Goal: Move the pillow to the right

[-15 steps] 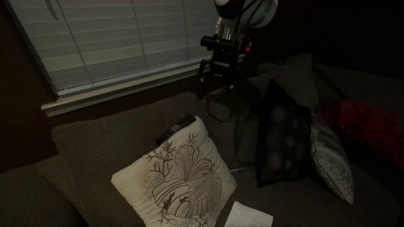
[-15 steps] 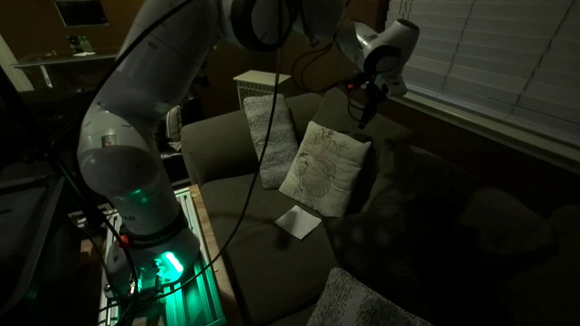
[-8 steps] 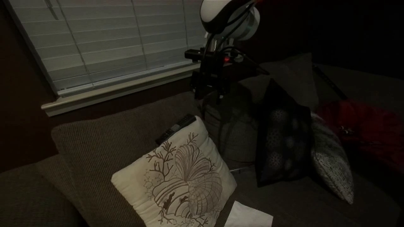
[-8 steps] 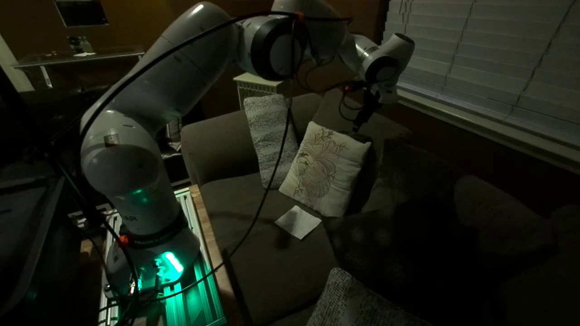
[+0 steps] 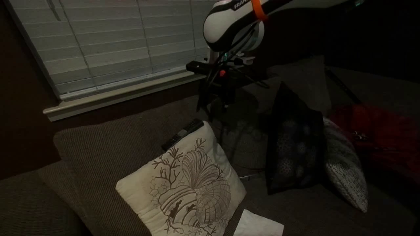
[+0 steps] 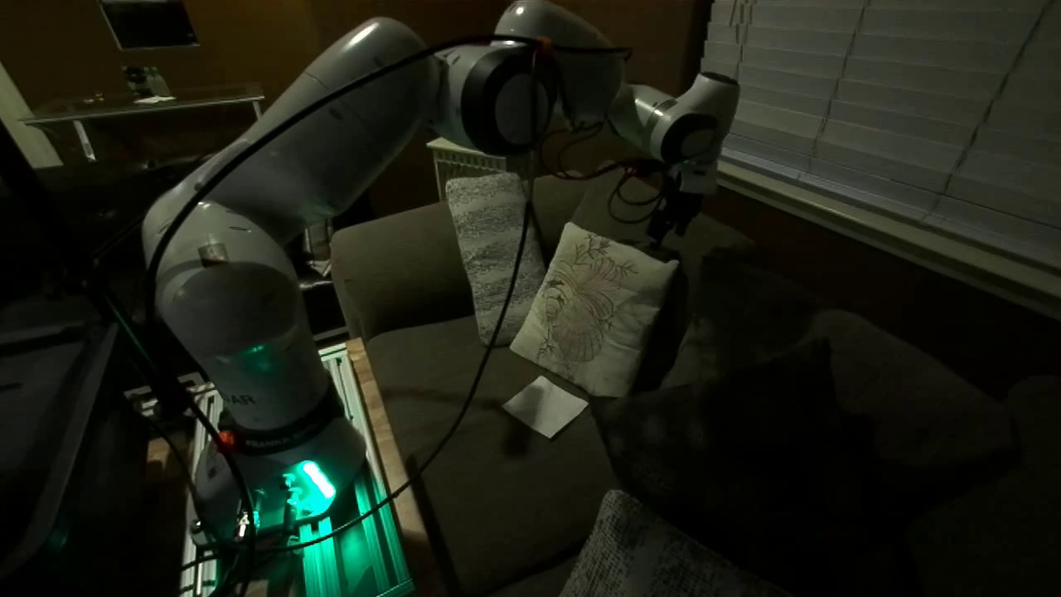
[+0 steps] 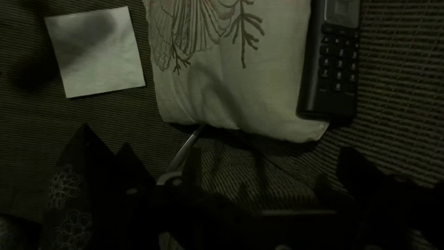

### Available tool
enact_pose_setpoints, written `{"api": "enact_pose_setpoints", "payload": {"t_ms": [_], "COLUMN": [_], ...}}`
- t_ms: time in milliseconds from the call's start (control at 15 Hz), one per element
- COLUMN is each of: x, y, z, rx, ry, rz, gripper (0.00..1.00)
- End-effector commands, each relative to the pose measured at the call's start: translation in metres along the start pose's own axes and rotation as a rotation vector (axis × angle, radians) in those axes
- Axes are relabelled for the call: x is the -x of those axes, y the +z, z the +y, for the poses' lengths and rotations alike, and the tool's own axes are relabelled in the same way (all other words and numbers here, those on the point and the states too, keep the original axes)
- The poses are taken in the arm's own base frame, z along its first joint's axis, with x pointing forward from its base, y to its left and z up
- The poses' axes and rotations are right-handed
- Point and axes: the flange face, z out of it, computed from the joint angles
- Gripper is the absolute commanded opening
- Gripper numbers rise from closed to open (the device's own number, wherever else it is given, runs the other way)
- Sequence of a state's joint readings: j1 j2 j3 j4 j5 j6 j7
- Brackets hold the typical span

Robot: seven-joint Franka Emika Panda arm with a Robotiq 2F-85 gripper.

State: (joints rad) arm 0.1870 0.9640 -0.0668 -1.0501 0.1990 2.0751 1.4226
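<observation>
The cream pillow (image 5: 190, 183) with a brown shell and branch pattern leans against the couch back. It also shows in an exterior view (image 6: 593, 307) and at the top of the wrist view (image 7: 270, 80), where its upper part is cut off. My gripper (image 5: 212, 109) hangs above the couch back, just beyond the pillow's upper corner; it also shows in an exterior view (image 6: 661, 236). In the wrist view the gripper (image 7: 269, 156) has its fingers wide apart with couch fabric between them. The pillow's near edge lies ahead of the fingertips, apart from them.
A black remote (image 5: 182, 134) lies along the pillow's upper edge. A white paper square (image 6: 547, 406) lies on the seat. A black flowered pillow (image 5: 292, 150) and a speckled grey pillow (image 5: 347, 173) stand farther along. A long grey pillow (image 6: 493, 249) stands beside the cream pillow. The window sill (image 5: 124, 91) is behind.
The arm and gripper have come down, and in an exterior view they have also shifted left, closer to the pillow's upper corner. The pillow, remote and paper have not moved.
</observation>
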Motion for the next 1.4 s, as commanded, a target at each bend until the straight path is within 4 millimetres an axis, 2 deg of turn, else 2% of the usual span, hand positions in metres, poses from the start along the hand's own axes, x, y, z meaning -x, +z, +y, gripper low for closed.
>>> {"api": "enact_pose_setpoints", "payload": {"t_ms": [0,333,667,1000,1333], "x": [0.019,0.015,0.007,0.019,0.051], "y": [0.029,0.052,0.060,0.056,0.055], "z": [-0.018,-0.027,-0.019,-0.037,-0.039], "rx": [-0.047,-0.085,-0.045,-0.238,-0.263], "ry": [0.060,0.048,0.033,0.024,0.046], "rz": [0.094,0.276,0.251,0.285,0.161], "gripper": [1.00,1.00,1.00,1.00,1.00]}}
